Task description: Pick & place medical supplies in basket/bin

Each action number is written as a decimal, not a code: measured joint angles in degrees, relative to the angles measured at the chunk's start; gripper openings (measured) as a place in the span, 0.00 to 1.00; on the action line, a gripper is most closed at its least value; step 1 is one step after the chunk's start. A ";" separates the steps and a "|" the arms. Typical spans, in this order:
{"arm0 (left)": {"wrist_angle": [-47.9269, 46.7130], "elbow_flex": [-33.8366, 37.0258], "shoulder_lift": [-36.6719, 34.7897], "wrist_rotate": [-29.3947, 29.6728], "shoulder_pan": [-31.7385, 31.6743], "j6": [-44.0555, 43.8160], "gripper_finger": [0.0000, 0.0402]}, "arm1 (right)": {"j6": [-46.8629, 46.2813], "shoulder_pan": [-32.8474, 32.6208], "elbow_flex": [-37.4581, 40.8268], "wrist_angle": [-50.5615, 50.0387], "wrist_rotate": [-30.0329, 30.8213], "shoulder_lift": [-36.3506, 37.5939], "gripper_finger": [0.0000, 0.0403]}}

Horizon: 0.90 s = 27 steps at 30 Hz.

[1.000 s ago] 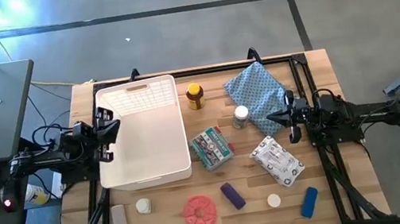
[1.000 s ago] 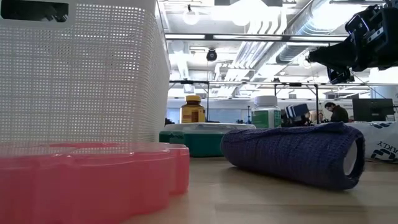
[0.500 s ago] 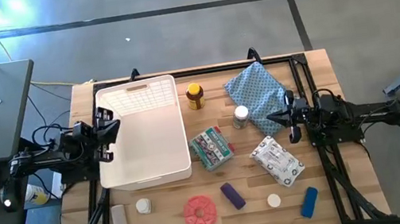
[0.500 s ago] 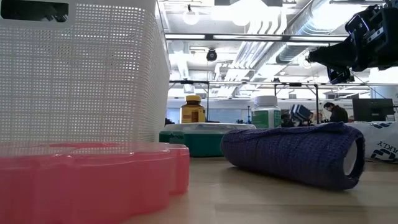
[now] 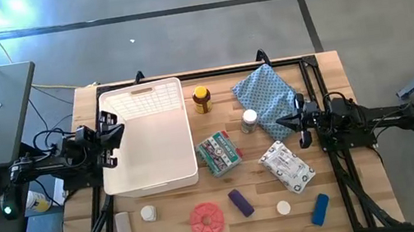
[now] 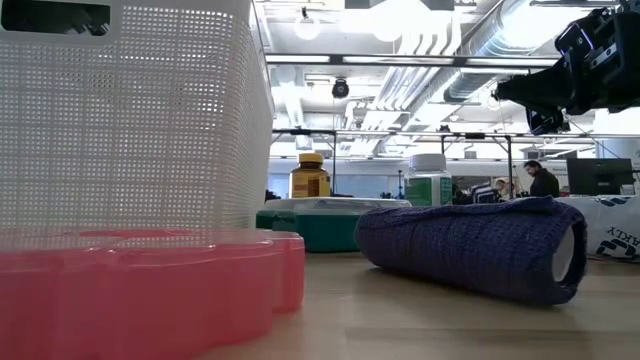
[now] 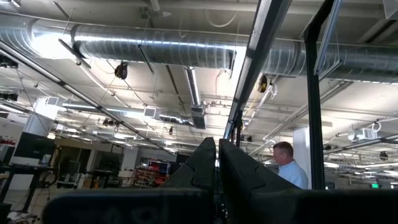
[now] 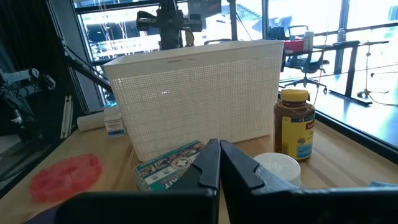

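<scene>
Dark left gripper by bin, raised

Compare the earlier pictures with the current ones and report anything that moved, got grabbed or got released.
Nothing on the table visibly changed. The left hand stays shut at the white bin's left rim and the right hand stays shut by the blue patterned cloth, both empty. Every supply lies where it was. Only a person in the room behind shifted slightly.

The bin fills the table's left side; scattered supplies crowd the right, leaving narrow gaps.
</scene>
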<state>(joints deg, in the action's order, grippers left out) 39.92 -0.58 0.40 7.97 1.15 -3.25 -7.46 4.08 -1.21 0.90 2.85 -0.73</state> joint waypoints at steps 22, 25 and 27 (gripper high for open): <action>0.03 0.01 0.00 0.53 0.00 -0.01 0.14 | 0.00 0.00 0.00 0.00 0.00 0.00 0.00; 1.07 0.00 0.00 1.91 0.00 -0.99 0.14 | 0.00 0.00 0.00 -0.02 0.00 0.00 0.00; 1.01 0.00 0.00 2.86 0.00 -4.00 0.14 | 0.01 0.00 0.00 -0.01 0.00 0.00 0.00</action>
<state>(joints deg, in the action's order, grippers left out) 40.93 -0.58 0.40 10.83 1.15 -7.24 -7.45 4.08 -1.21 0.90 2.85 -0.73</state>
